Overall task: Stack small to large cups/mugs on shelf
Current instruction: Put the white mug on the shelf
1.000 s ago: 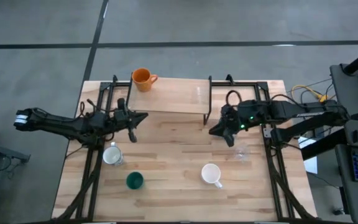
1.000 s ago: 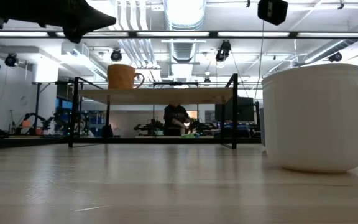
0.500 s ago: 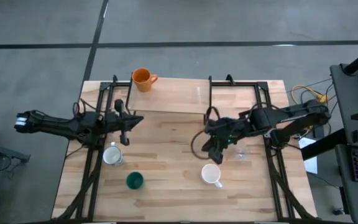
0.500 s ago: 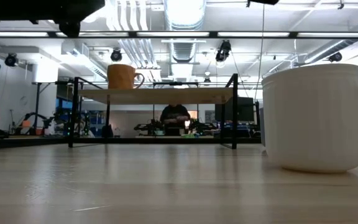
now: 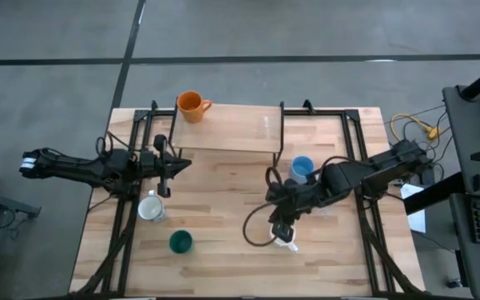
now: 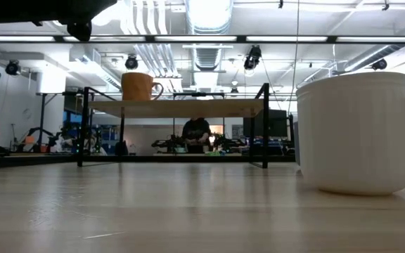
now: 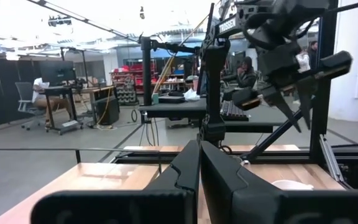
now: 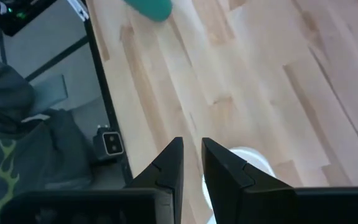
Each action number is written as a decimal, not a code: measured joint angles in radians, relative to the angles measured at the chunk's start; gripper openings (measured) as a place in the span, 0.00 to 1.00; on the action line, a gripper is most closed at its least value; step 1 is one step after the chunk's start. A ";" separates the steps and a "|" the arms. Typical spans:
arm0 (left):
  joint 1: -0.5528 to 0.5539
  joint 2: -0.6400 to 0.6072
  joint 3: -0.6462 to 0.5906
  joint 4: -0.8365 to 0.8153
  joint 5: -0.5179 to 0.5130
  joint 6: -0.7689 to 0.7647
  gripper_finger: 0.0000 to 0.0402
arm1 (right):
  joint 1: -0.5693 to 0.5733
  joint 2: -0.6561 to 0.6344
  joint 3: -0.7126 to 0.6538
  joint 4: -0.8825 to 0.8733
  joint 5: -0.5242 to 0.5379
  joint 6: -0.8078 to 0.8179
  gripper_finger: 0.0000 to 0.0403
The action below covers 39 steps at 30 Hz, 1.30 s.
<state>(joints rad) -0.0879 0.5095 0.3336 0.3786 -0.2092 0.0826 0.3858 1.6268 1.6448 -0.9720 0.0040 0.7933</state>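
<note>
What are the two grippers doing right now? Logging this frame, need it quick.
Left gripper: shut, holding nothing, above the table beside the shelf.
Right gripper: narrowly open, holding nothing, above the plain white mug.

left arm: we see it stretched inward at mid-left, left gripper (image 5: 166, 169) jaws shut
right arm: reaching inward-down, right gripper (image 5: 280, 229) jaws narrowly apart

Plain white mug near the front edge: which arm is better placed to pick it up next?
Right. The right gripper hangs directly over the plain white mug, fingers nearly together and empty. The left gripper sits shut across the table beside the white mug with dark markings.
</note>
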 joint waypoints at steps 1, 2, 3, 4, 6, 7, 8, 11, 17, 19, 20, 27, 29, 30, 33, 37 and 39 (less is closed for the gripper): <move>0.000 0.000 0.000 -0.002 0.000 0.000 0.00 | 0.008 0.007 0.005 -0.001 0.000 0.000 0.13; 0.000 0.000 0.000 -0.002 0.000 0.000 0.00 | 0.017 0.012 0.008 -0.002 0.000 -0.001 0.13; 0.000 0.000 0.000 -0.002 0.000 0.000 0.00 | 0.027 0.014 0.010 -0.006 0.000 -0.002 0.13; 0.000 0.000 0.000 -0.002 0.000 0.000 0.00 | 0.038 0.017 0.012 -0.014 0.000 -0.007 0.13; 0.000 -0.001 0.000 -0.003 0.000 0.000 0.00 | 0.062 0.025 0.018 -0.024 0.000 -0.033 0.13; 0.000 -0.002 0.000 -0.003 0.000 0.000 0.00 | 0.076 0.026 0.017 -0.030 0.000 -0.049 0.13; 0.000 -0.001 0.000 -0.002 0.001 0.000 0.00 | 0.091 0.026 0.016 -0.040 0.000 -0.062 0.13; 0.000 -0.001 0.000 -0.003 0.001 0.000 0.00 | 0.136 0.027 0.008 -0.049 0.000 -0.140 0.13; 0.000 -0.002 0.000 -0.002 0.000 0.000 0.00 | 0.225 0.042 -0.011 -0.050 -0.002 -0.283 0.06; 0.001 -0.002 0.000 -0.002 0.001 0.000 0.00 | 0.245 0.046 -0.014 -0.050 -0.002 -0.305 0.03; 0.001 -0.002 0.000 -0.002 0.001 0.000 0.00 | 0.255 0.052 -0.015 -0.050 -0.001 -0.315 0.03; 0.001 0.000 0.000 -0.002 0.001 0.002 0.00 | 0.285 0.107 -0.017 -0.043 -0.003 -0.297 0.02; 0.001 0.000 0.000 -0.002 0.001 0.002 0.00 | 0.283 0.119 -0.017 -0.040 0.001 -0.238 0.02; 0.001 -0.001 0.000 -0.001 0.000 0.002 0.00 | 0.283 0.125 -0.017 -0.041 0.002 -0.205 0.02; 0.001 -0.002 0.000 0.000 0.000 0.002 0.00 | 0.283 0.139 -0.017 -0.040 0.000 -0.152 0.03; 0.001 -0.002 0.000 0.000 0.000 0.002 0.00 | 0.285 0.156 -0.016 -0.036 -0.002 -0.143 0.11; 0.001 -0.001 0.000 0.000 0.000 0.002 0.00 | 0.284 0.168 -0.016 -0.037 -0.002 -0.141 0.16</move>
<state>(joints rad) -0.0872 0.5081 0.3332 0.3782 -0.2089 0.0849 0.6702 1.7951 1.6283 -1.0088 0.0018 0.6520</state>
